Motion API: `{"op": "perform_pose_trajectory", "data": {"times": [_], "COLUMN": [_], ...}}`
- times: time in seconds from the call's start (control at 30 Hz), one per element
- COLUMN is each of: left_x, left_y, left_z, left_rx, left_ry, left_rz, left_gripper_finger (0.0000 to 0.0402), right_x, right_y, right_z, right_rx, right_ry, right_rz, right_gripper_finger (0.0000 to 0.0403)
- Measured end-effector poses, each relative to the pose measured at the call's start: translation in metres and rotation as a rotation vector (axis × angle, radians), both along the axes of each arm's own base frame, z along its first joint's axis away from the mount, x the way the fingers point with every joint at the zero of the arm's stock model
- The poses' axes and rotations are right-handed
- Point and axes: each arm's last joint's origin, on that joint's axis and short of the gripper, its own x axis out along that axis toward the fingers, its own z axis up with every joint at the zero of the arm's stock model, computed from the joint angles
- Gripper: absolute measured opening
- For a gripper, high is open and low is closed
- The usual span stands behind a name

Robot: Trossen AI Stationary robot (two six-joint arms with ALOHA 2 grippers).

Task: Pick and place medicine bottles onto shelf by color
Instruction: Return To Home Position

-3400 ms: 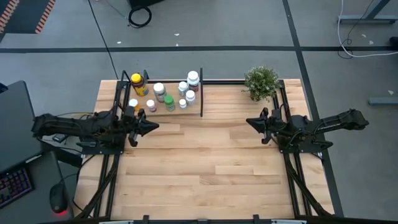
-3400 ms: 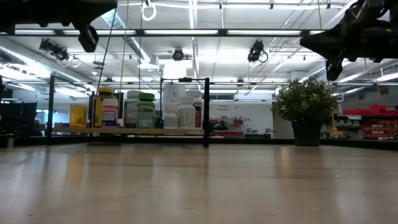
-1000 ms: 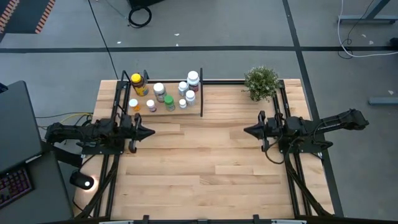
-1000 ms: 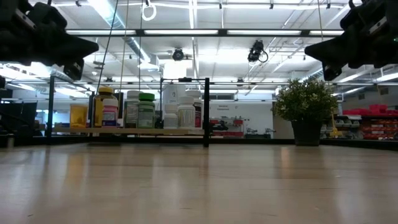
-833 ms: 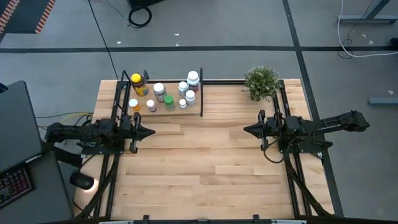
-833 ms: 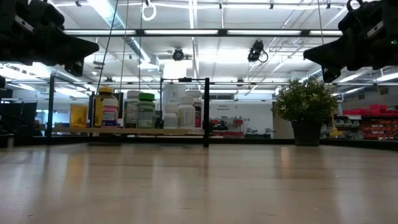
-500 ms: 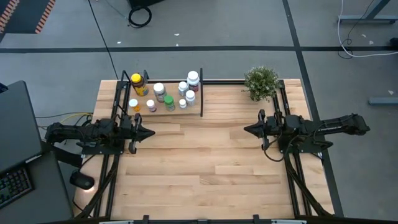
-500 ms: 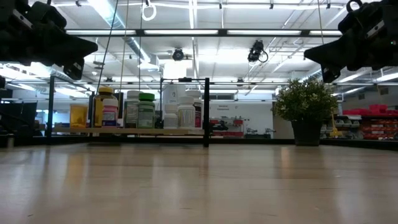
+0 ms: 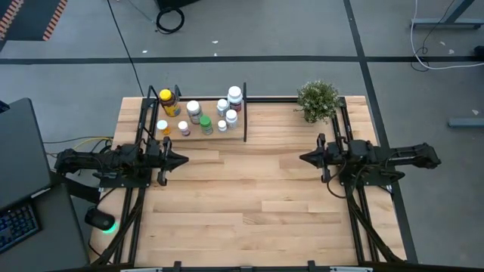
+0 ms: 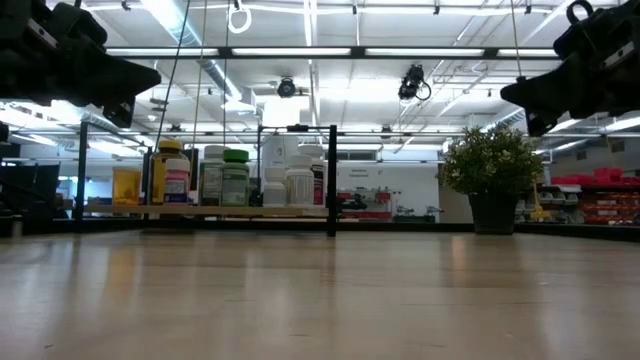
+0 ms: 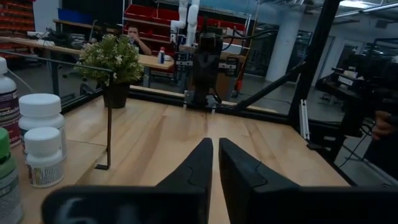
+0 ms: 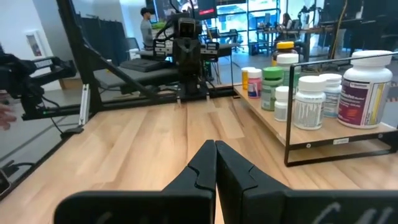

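Note:
Several medicine bottles stand upright on their bases on the shelf [image 9: 198, 134] at the table's far left. Among them are an amber yellow-capped one [image 9: 165, 102], a green one [image 9: 206, 125] and a tall white one [image 9: 235, 97]. White bottles [image 12: 367, 87] also show in the right wrist view. My left gripper [image 9: 185, 159] hovers level near the table's left edge, just in front of the shelf, shut and holding nothing. My right gripper [image 9: 302, 158] hovers level near the right edge, shut and holding nothing. Both point toward the table's middle.
A small potted plant [image 9: 318, 100] stands at the far right corner. Black frame rails [image 9: 355, 219] run along both sides of the table. The shelf's upright post [image 9: 245, 113] marks its right end. Bare plank tabletop [image 9: 242, 196] lies between the arms. People show in the room beyond.
My right arm has sunk a little, its gripper staying level and shut. The bottles stand as before.

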Motion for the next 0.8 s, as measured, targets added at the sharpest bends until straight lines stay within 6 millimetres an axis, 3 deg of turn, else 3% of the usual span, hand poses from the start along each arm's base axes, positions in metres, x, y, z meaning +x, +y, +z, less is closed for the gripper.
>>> {"op": "perform_pose_trajectory", "data": {"times": [0.8], "left_x": [0.0000], "left_y": [0.0001], "left_z": [-0.0001], "left_rx": [0.000], "left_ry": [0.001], "left_rz": [0.002], "left_gripper_finger": [0.0043], "right_x": [-0.0043], "right_y": [0.0004], "right_z": [0.0071], "right_rx": [0.010], "right_ry": [-0.085], "right_rz": [0.021], "right_gripper_finger": [0.0017]}}
